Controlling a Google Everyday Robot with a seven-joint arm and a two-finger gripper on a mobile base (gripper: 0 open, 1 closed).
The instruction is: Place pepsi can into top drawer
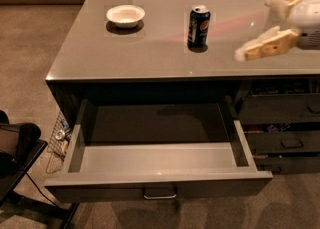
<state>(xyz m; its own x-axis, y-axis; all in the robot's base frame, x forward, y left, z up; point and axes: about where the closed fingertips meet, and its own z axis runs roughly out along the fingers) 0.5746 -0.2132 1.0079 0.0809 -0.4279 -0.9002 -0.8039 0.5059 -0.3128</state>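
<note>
My end effector (254,25) hangs over the right side of the grey, glossy-topped bench (150,58), not far back from its front edge. It is spread wide and holds nothing. One pale, cream-coloured finger (276,0) sits higher, and the other, tan and wedge-shaped (265,48), reaches out lower toward the middle of the bench.

The small dark-blue pepsi can with a silver top (199,25) stands upright on the bench top, about midway between the left and right edges. It is clear of my end effector, which is off to its right. A shallow round white bowl (125,15) rests nearer the left edge, well apart from the can and a little further back.

Below the front edge, the wide grey top drawer (157,159) is pulled fully out. I can see its light grey inner walls and dark floor, with nothing inside, and its curved metal handle (160,193) in the middle of the front panel. Under the front right corner of the bench is a stack of narrower dark drawers (280,109).
</note>
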